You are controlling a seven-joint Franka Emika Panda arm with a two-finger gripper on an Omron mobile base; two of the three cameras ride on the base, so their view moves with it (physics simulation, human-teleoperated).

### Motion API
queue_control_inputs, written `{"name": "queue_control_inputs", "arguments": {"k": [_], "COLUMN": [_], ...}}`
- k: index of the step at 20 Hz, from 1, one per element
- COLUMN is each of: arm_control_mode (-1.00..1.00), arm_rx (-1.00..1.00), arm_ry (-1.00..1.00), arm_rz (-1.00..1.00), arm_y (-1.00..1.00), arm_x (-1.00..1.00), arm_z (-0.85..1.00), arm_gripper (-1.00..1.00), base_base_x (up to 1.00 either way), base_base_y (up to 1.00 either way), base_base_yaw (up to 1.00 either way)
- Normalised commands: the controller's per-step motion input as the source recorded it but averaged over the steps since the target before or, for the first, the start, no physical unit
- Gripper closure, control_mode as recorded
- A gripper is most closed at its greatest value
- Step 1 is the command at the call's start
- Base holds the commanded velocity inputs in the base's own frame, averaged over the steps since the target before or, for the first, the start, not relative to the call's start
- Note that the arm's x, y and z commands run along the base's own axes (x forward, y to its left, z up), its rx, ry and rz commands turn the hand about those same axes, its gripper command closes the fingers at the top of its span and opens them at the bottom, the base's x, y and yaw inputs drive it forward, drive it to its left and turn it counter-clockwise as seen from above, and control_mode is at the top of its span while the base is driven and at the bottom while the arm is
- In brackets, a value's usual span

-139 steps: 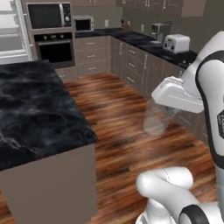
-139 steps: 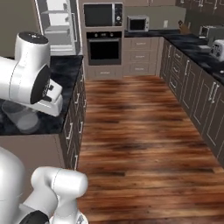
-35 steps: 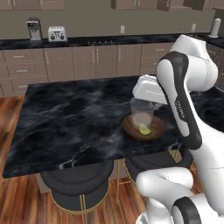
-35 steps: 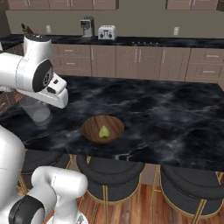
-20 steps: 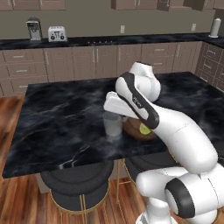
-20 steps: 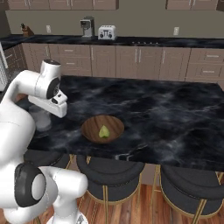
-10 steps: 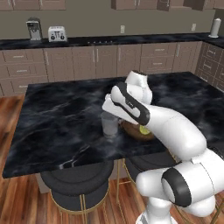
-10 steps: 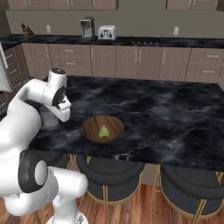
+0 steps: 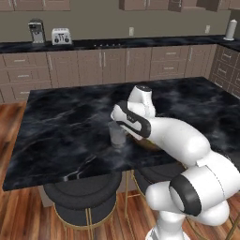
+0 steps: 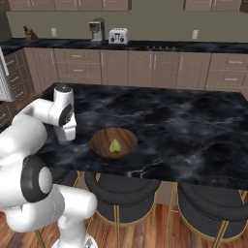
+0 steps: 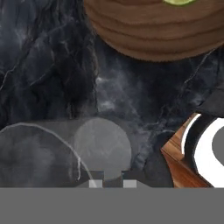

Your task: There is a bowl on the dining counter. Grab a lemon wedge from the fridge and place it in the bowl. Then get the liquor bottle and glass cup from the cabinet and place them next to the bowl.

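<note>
One clear glass cup (image 9: 117,134) stands upright on the black marble worktop (image 9: 61,126), and the hand (image 9: 123,123) sits right at its top rim, fingers standing apart at the rim of the glass. From the left base view the cup's base appears to rest on the stone, though contact cannot be told for certain. In the hand view the cup (image 11: 57,155) lies directly under the hand (image 11: 113,183), its round bottom seen through the clear wall.

Just beyond the hand, on the side away from the cup's open mouth in the hand view, sits the brown wooden bowl (image 11: 157,30), near the cup but apart from it, with dark marble showing between them. The lemon wedge (image 11: 177,1) lies inside the bowl, yellow-green, barely peeking at the top edge of that view. In the right base view the bowl (image 10: 114,143) is just beside the hand (image 10: 64,140) toward the middle of the worktop (image 10: 184,126), with the wedge (image 10: 115,145) near its centre.

Round dark stools (image 10: 121,191) are tucked under the near edge of the worktop, below the hand. Well beyond the hand, against the far wall, a run of brown drawer units (image 9: 103,65) carries a toaster (image 9: 61,35) and a coffee machine (image 9: 35,30).
</note>
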Motion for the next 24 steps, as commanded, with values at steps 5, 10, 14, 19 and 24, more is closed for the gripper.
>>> {"name": "queue_control_inputs", "arguments": {"k": [5,10,14,19,24], "arm_control_mode": [-1.00,-1.00,-1.00,-1.00,-1.00], "arm_rx": [0.00,0.00,0.00,0.00,0.00], "arm_ry": [0.00,0.00,0.00,0.00,0.00], "arm_rz": [-0.37,-0.37,-0.37,-0.33,-0.27], "arm_y": [0.00,-0.01,-0.07,-0.06,0.00], "arm_x": [0.04,0.05,0.06,0.08,0.29], "arm_z": [-0.20,-0.18,-0.06,0.00,-0.11], "arm_gripper": [1.00,1.00,1.00,1.00,1.00], "base_base_x": [0.00,0.00,0.00,0.00,0.00], "base_base_y": [0.00,0.00,0.00,0.00,0.00], "base_base_yaw": [0.00,0.00,0.00,0.00,0.00]}}
